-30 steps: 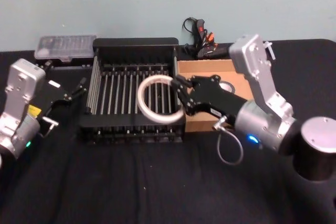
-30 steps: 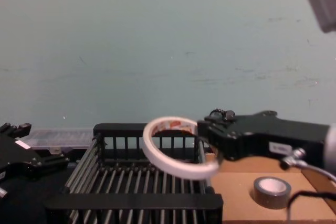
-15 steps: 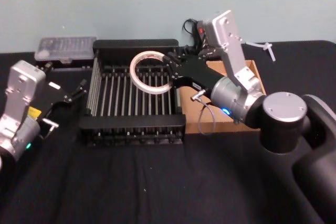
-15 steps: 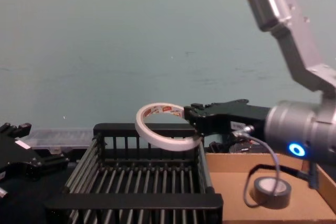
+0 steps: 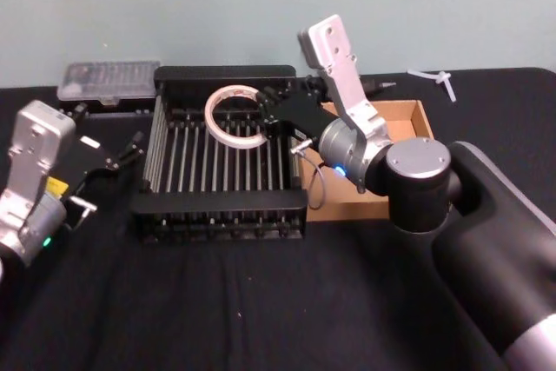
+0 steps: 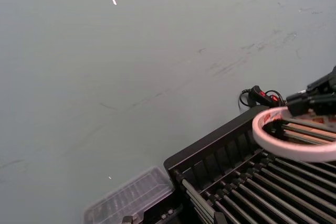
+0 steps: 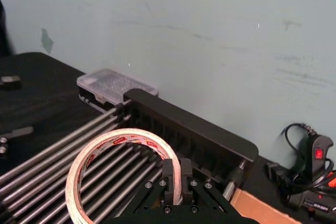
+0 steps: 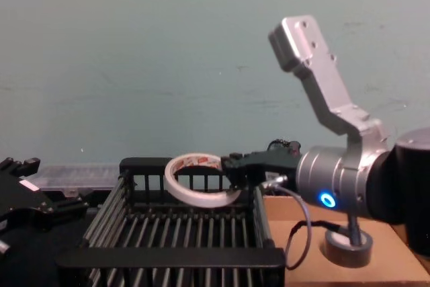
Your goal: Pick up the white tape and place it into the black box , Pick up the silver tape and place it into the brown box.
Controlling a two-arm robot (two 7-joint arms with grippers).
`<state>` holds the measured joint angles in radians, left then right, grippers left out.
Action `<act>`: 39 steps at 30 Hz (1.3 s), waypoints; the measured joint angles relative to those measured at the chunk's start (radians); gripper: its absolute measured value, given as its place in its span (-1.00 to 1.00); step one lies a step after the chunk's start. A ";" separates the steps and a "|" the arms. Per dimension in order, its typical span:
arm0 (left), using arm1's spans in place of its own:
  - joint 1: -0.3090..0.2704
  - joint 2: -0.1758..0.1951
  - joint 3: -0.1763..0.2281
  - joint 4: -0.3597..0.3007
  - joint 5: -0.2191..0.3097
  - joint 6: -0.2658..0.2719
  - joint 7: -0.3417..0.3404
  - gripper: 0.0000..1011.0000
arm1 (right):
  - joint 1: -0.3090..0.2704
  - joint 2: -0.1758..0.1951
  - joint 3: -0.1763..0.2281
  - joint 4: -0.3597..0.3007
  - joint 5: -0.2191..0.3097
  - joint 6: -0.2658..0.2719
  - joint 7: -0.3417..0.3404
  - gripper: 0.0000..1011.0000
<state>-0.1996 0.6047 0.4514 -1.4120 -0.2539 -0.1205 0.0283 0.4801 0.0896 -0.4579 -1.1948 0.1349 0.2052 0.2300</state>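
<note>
Carrying stage: since the earlier frame my right gripper has swung the white tape from the black box's right wall to above its far half.

My right fingers pinch the roll's rim, so it hangs tilted, clear of the slatted floor and near the far rim. Risk, as I judge it: released from this tilt, the roll may land on edge and roll against the bars, or strike the far rim and tip out; lowering first would reduce this. The silver tape already lies in the brown box, near its near right part. My left gripper is parked over the table's left edge, fingers spread.
</note>
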 joint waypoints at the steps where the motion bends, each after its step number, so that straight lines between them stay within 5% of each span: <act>1: 0.000 0.000 0.000 0.000 0.000 0.000 0.000 0.98 | 0.006 -0.008 0.000 0.018 -0.005 -0.001 -0.001 -0.83; 21: 0.000 0.000 0.000 0.000 0.000 0.000 0.000 0.98 | 0.019 -0.027 0.003 0.059 -0.027 -0.001 -0.001 -0.76; 39: 0.000 0.000 0.000 0.000 0.000 0.000 0.000 0.98 | 0.018 -0.025 0.003 0.056 -0.023 -0.001 -0.001 0.30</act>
<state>-0.1995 0.6047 0.4514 -1.4120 -0.2539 -0.1205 0.0283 0.4979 0.0644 -0.4546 -1.1390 0.1114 0.2038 0.2295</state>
